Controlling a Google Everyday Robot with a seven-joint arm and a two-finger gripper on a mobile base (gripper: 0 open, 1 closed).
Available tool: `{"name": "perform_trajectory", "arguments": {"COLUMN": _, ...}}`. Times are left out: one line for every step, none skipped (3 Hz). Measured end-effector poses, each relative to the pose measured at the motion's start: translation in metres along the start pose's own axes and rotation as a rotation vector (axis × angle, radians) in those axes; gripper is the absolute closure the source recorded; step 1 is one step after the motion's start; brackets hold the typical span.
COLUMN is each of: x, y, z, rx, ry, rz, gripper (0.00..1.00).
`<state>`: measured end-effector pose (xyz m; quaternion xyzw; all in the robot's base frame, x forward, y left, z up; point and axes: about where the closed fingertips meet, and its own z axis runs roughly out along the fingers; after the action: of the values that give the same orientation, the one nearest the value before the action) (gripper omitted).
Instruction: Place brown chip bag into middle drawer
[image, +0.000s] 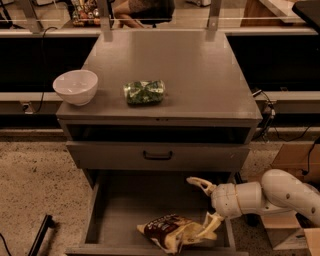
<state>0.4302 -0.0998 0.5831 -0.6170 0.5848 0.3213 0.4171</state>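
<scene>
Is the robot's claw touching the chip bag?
Cannot tell. In the camera view the open gripper sits over the drawer's right side. Its lower finger overlaps the bag's yellow end with no gap showing, but contact isn't plain.

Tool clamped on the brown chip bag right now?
No: the two-finger tool, over the right side of the open grey bottom drawer, has its fingers spread; the crinkled dark brown chip bag lies on the drawer floor.
</scene>
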Motion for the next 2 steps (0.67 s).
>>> {"name": "perform_trajectory", "arguments": {"x": 0.0000, "y": 0.0000, "z": 0.0000, "rx": 0.000, "ry": 0.000, "rz": 0.000, "gripper": 0.00}}
{"name": "perform_trajectory", "arguments": {"x": 0.0028, "y": 0.0012, "z": -0.0070, "rx": -0.001, "ry": 0.015, "rz": 0.001, "gripper": 0.00}}
